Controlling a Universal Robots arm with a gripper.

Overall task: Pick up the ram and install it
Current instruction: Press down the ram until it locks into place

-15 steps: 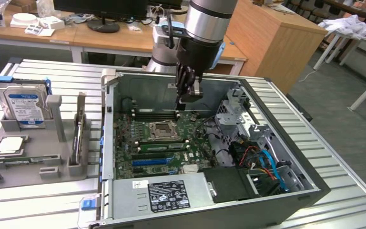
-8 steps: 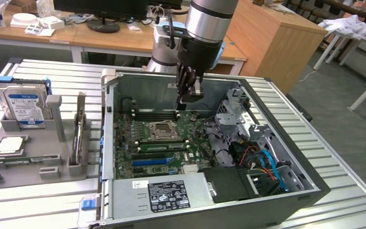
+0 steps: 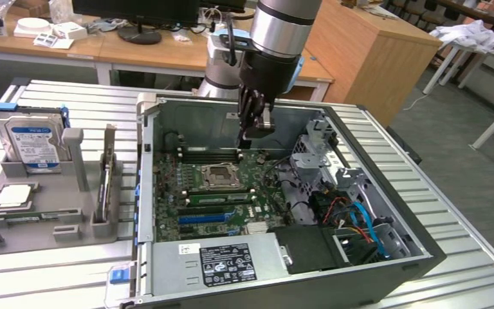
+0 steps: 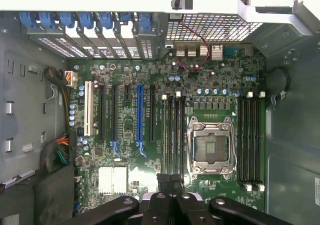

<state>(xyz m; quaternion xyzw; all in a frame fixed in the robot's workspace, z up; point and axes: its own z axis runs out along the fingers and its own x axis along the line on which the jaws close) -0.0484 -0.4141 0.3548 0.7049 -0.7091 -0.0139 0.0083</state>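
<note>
Starting from the exterior view's left, I am leaving the grey fixture (image 3: 45, 212) on the worktop (image 3: 49, 283) alone, with the hard drive (image 3: 31, 143) standing in it. My work is inside the open case (image 3: 148, 193).

The ram (image 3: 217, 197) is lying as a green strip along the slot bank between the processor socket (image 3: 217, 174) and the blue expansion slots (image 3: 204, 219). It is apparently sitting in a slot, though I cannot tell whether it is pushed fully home.

I am judging the step in hand to be seating it. Doing that well is calling for a straight downward press, even along the stick's length, with no twisting and no sideways load on the board.

My gripper (image 3: 251, 134) is hovering above the motherboard (image 3: 269, 190) with its jaws clenched together. It is grasping nothing I can make out and is not touching the ram.
</note>
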